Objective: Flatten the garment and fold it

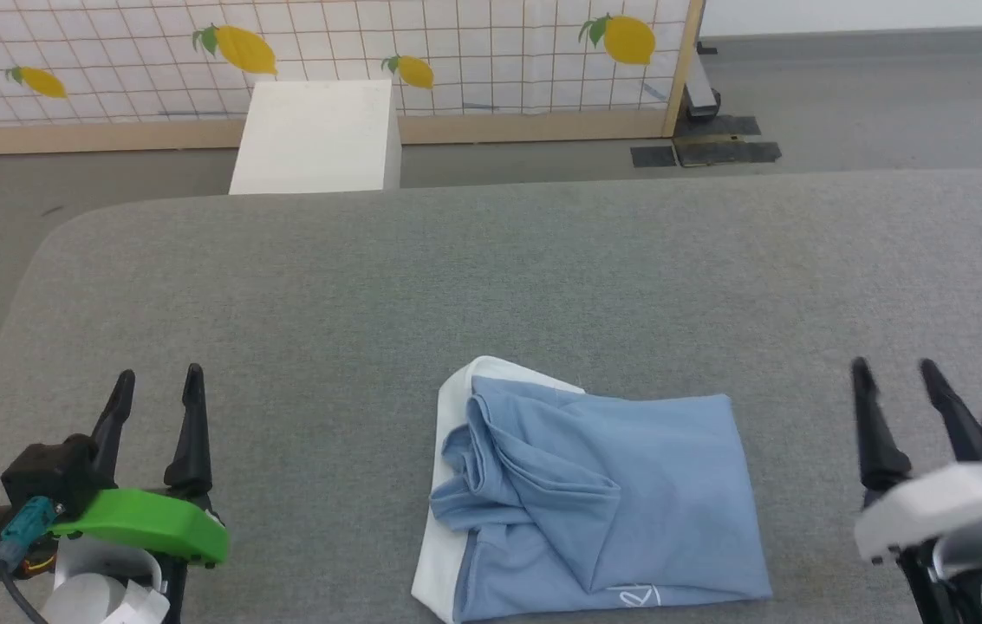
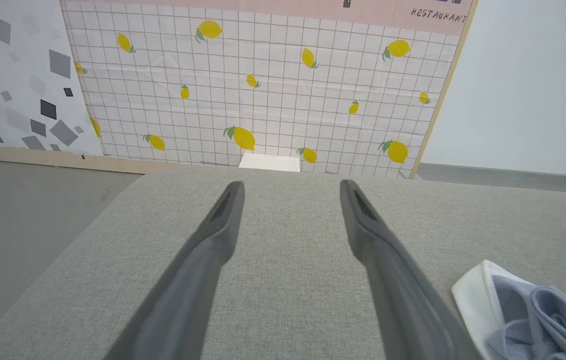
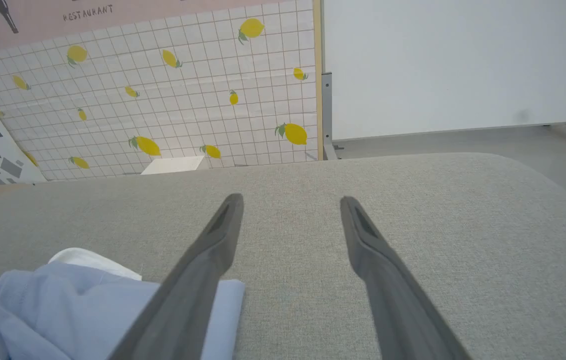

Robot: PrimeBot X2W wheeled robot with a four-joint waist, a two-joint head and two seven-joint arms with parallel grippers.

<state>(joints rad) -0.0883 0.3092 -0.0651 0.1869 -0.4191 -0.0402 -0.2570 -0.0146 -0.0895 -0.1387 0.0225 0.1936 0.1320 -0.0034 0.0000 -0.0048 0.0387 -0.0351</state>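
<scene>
The garment [image 1: 629, 485] is seen folded on the grey desk [image 1: 369, 286], flanked by the left gripper [image 1: 159, 374] and right gripper [image 1: 894, 364], whose jaws are released and empty.

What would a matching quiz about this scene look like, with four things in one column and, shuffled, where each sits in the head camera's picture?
Things
1. garment
2. left gripper
3. right gripper
4. white box

Places
A. lower right, fingers apart
B. beyond the far edge of the grey table, in front of the lemon-print panel
C. bottom centre, lying on the grey table
D. lower left, above a green cover

Pairs: 1-C, 2-D, 3-A, 4-B
</scene>
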